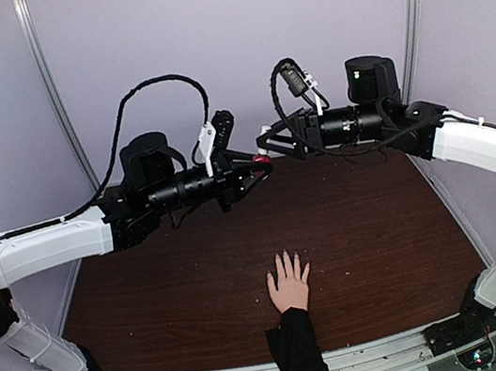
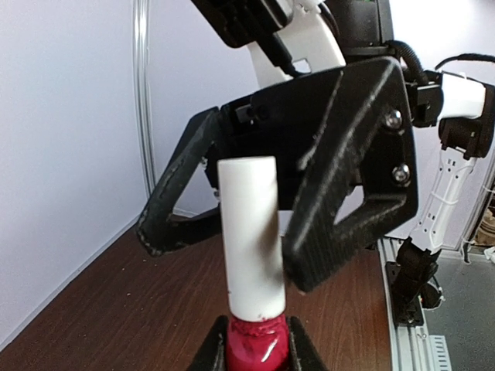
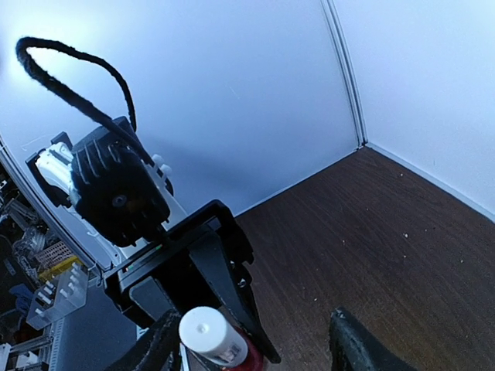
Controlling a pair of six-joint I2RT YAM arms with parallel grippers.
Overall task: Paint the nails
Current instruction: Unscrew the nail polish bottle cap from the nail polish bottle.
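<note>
My left gripper (image 1: 261, 167) is shut on a small red bottle (image 2: 257, 349) and holds it in the air over the far part of the table. The bottle's white cap (image 2: 249, 236) stands upright above the fingers. My right gripper (image 1: 268, 142) is open, with one finger on each side of the cap (image 3: 206, 334); its near finger (image 2: 340, 224) is close against the cap. A pale hand (image 1: 290, 286) in a black sleeve (image 1: 299, 358) lies flat at the near middle, fingers spread and pointing away. Its nails (image 1: 286, 257) are too small to tell their colour.
The dark wooden table (image 1: 378, 221) is closed in by pale walls at the back and sides. Both arms reach inward and meet high above the far middle. A metal rail (image 1: 372, 355) with the arm bases runs along the near edge.
</note>
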